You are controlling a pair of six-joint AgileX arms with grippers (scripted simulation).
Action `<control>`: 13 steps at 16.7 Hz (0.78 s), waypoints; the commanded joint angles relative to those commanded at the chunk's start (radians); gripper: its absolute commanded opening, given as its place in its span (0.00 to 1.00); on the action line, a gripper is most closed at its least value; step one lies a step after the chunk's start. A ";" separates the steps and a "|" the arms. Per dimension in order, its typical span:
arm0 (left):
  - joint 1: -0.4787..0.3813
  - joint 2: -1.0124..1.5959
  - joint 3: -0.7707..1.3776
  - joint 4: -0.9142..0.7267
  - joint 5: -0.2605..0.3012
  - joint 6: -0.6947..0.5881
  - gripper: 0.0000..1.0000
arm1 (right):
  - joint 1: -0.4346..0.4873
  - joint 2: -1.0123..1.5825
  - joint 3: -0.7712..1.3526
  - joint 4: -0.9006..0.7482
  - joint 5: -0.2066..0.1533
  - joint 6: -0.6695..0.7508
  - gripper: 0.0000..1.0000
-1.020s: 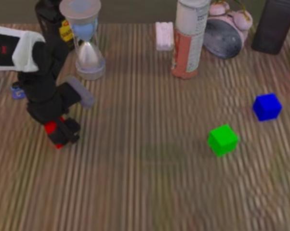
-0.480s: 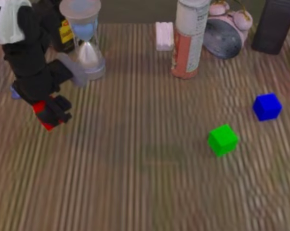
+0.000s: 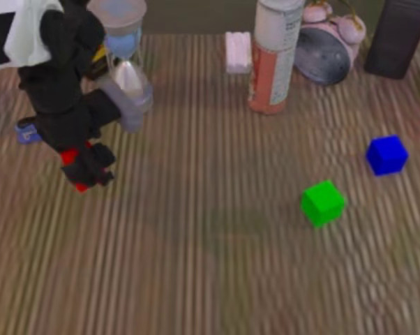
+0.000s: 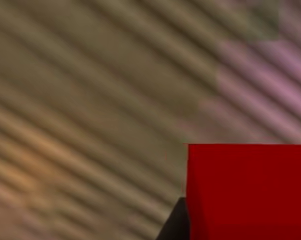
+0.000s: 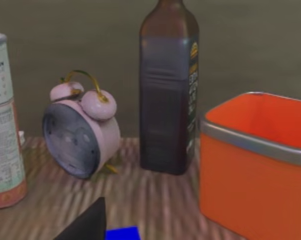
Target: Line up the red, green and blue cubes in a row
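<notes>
Left tool | clamped on red cube | above table's left side

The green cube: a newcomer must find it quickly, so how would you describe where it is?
Start at the tall spray can at the table's far edge. Come toward the near edge and slightly right: the green cube sits alone on bare wood. The blue cube, its only close neighbour, lies farther right and back; colour separates them.
</notes>
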 joint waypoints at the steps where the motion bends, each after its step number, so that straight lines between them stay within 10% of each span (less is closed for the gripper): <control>1: -0.034 -0.019 -0.019 0.001 0.000 0.019 0.00 | 0.000 0.000 0.000 0.000 0.000 0.000 1.00; 8: -0.324 -0.170 -0.173 0.002 0.000 0.179 0.00 | 0.000 0.000 0.000 0.000 0.000 0.000 1.00; 13: -0.372 -0.199 -0.200 0.004 -0.001 0.208 0.00 | 0.000 0.000 0.000 0.000 0.000 0.000 1.00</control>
